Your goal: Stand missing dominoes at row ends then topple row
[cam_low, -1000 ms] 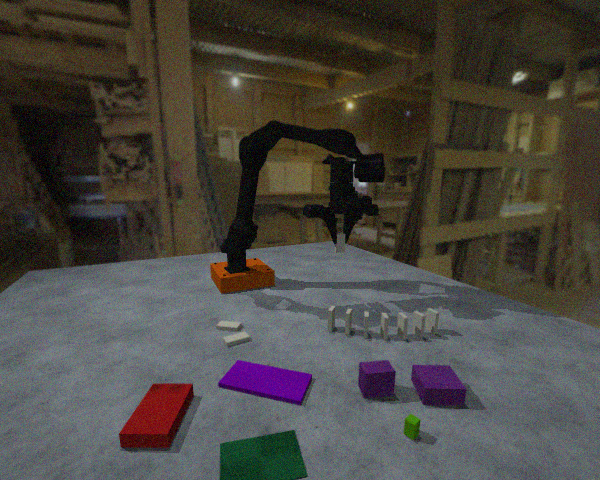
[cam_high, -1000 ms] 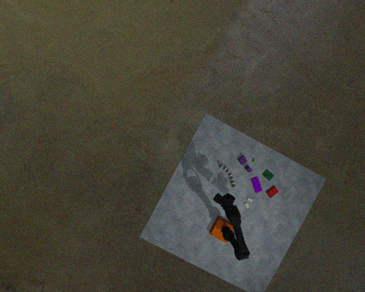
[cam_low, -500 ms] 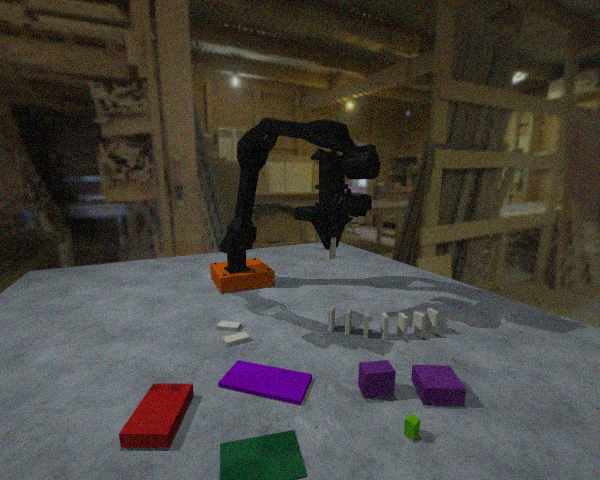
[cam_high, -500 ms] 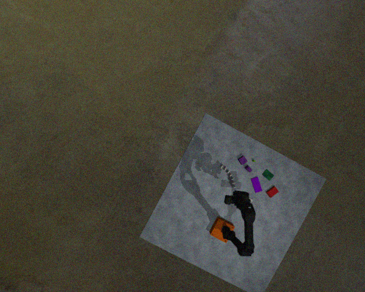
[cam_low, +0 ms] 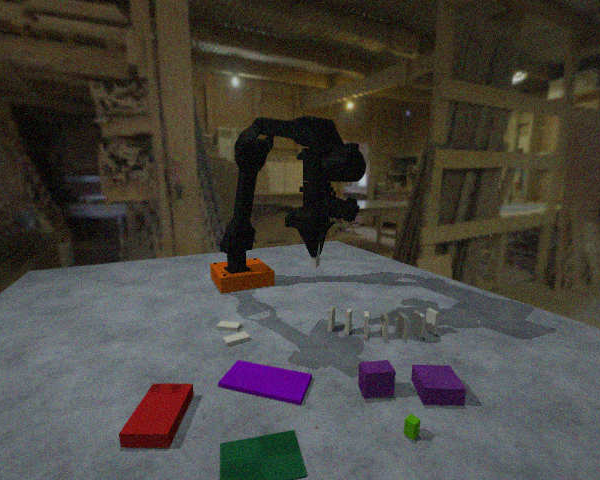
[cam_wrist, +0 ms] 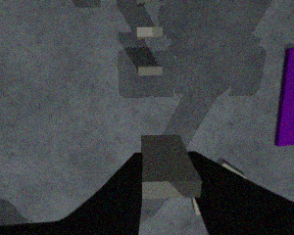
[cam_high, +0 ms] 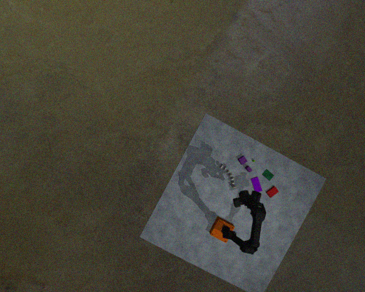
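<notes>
A: Closest to the camera, what?

B: Along the front of the pale worktop [cam_high: 182, 219] [cam_low: 109, 310] [cam_wrist: 64, 122], a flat green piece [cam_high: 267, 174] [cam_low: 261, 457], with a red block [cam_high: 272, 191] [cam_low: 158, 413] near it and a small lime block [cam_high: 253, 160] [cam_low: 411, 427] off towards the other side.

A: And past those?

B: A flat violet slab [cam_high: 256, 184] [cam_low: 265, 381] [cam_wrist: 291, 98], then a purple cube [cam_high: 248, 168] [cam_low: 376, 379] near a low purple block [cam_high: 242, 159] [cam_low: 438, 384], but not touching it.

A: Any dominoes lying down?

B: Yes, two, beyond the slab: the nearer loose domino [cam_low: 236, 338] [cam_wrist: 233, 169] and, just beside it, the farther loose domino [cam_low: 228, 326] [cam_wrist: 196, 206]. Both flat on the worktop.

A: And standing?

B: Seven in the exterior view, all upright in a gently curved domino row [cam_high: 229, 176] [cam_low: 366, 325] [cam_wrist: 150, 70], partly in shadow.

A: Now the jaws?

B: Narrowly parted, closed on a pale domino [cam_low: 318, 255] [cam_wrist: 169, 162]. Held upright, raised above the worktop, well apart from the row.

A: Farther back?

B: An orange base [cam_high: 215, 232] [cam_low: 246, 285] under the black arm [cam_high: 255, 226] [cam_low: 244, 191]; behind, a dim room with a timber post [cam_low: 173, 129] and small lights.
</notes>
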Action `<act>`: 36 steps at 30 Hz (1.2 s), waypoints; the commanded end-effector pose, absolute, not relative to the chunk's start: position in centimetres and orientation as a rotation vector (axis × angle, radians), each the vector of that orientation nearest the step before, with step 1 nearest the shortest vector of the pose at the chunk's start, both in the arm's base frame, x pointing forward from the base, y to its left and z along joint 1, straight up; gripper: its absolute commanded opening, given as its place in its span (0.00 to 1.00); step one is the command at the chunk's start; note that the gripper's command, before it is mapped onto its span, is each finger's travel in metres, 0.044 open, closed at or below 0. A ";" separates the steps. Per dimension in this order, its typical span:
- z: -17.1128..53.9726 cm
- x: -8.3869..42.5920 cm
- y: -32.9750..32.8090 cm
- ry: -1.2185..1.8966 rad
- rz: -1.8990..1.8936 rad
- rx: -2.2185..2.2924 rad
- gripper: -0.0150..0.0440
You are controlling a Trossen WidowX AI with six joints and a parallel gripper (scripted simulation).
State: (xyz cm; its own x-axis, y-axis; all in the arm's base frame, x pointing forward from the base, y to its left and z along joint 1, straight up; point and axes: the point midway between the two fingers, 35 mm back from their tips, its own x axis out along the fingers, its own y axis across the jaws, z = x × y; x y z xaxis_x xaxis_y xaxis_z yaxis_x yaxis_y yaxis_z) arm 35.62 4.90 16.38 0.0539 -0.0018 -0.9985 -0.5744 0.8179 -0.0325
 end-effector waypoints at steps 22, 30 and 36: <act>6.0 36.7 5.0 1.470 0.484 -0.503 0.44; 2.9 36.3 4.9 1.470 0.484 -0.503 0.44; 2.9 36.3 4.9 1.470 0.484 -0.503 0.44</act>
